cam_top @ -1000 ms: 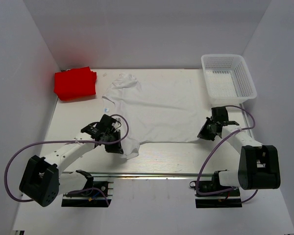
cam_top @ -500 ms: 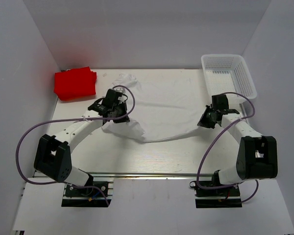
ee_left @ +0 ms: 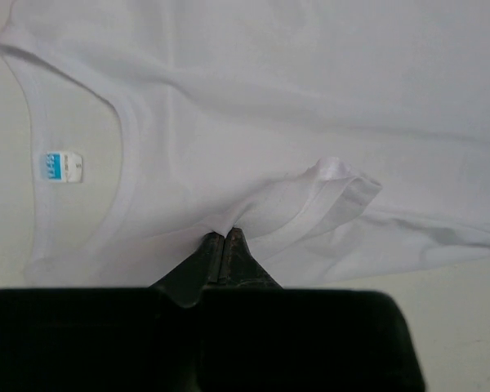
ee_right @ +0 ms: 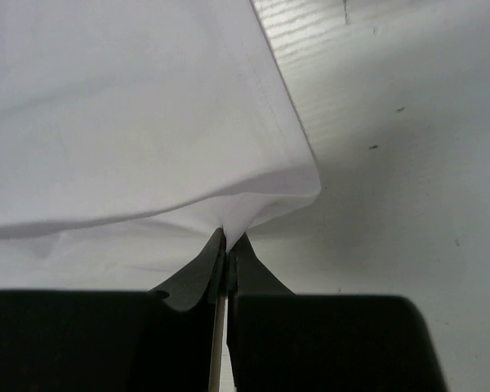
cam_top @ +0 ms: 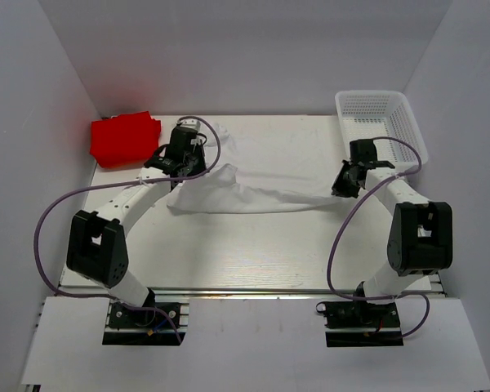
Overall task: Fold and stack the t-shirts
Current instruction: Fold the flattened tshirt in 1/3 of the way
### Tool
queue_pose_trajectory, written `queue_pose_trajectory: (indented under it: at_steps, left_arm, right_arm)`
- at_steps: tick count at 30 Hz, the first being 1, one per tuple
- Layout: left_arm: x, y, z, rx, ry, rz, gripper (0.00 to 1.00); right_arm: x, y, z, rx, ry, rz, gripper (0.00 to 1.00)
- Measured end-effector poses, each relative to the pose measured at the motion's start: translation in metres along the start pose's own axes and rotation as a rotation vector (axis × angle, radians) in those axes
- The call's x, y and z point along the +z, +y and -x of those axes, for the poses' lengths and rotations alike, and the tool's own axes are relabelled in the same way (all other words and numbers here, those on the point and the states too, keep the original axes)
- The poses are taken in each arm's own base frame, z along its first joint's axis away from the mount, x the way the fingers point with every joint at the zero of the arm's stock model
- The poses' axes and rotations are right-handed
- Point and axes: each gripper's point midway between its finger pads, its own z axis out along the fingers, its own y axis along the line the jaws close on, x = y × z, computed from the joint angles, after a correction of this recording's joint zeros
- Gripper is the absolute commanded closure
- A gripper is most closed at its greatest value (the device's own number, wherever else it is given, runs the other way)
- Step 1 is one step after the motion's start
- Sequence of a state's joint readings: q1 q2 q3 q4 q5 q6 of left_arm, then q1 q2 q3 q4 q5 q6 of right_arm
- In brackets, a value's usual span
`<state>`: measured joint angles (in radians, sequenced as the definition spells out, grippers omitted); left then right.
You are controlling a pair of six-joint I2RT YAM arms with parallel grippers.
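Observation:
The white t-shirt [cam_top: 261,175] lies across the middle of the table, its near half lifted and drawn back over the far half. My left gripper [cam_top: 186,167] is shut on the shirt's left near edge; in the left wrist view [ee_left: 223,237] it pinches the cloth [ee_left: 310,98] next to the collar with a blue label [ee_left: 62,167]. My right gripper [cam_top: 340,186] is shut on the shirt's right near corner, which also shows in the right wrist view [ee_right: 229,233], pinched cloth [ee_right: 131,122]. The red t-shirt [cam_top: 124,139] lies folded at the far left corner.
A white mesh basket [cam_top: 381,129] stands at the far right, just behind my right arm. White walls close in the table at left, right and back. Bare table [cam_top: 253,245] lies near the shirt's folded edge.
Both grippers have moved away from the near edge toward the back, carrying the shirt's near hem up and over. The shirt now covers less of the near table.

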<state>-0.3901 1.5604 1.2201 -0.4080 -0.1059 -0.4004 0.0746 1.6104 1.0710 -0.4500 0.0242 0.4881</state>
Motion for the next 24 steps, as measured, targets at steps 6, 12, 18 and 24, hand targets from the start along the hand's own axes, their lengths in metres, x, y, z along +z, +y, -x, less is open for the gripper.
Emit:
queue_pose_trajectory:
  at_steps: [6, 12, 18, 24]
  left_arm:
    - [0.027, 0.007, 0.010, 0.047, -0.020, 0.025, 1.00]
    - [0.047, 0.013, 0.027, 0.077, -0.046, 0.045, 1.00]
    - [0.071, 0.021, 0.045, 0.073, -0.070, 0.064, 1.00]
    - [0.109, 0.039, 0.034, 0.055, -0.026, 0.122, 1.00]
  right_arm:
    - [0.002, 0.002, 0.021, -0.021, -0.032, -0.028, 1.00]
    - [0.012, 0.010, 0.046, -0.037, -0.055, -0.045, 1.00]
    - [0.027, 0.011, 0.056, -0.054, -0.046, -0.064, 1.00]
    - [0.043, 0.015, 0.067, -0.068, -0.039, -0.068, 0.89]
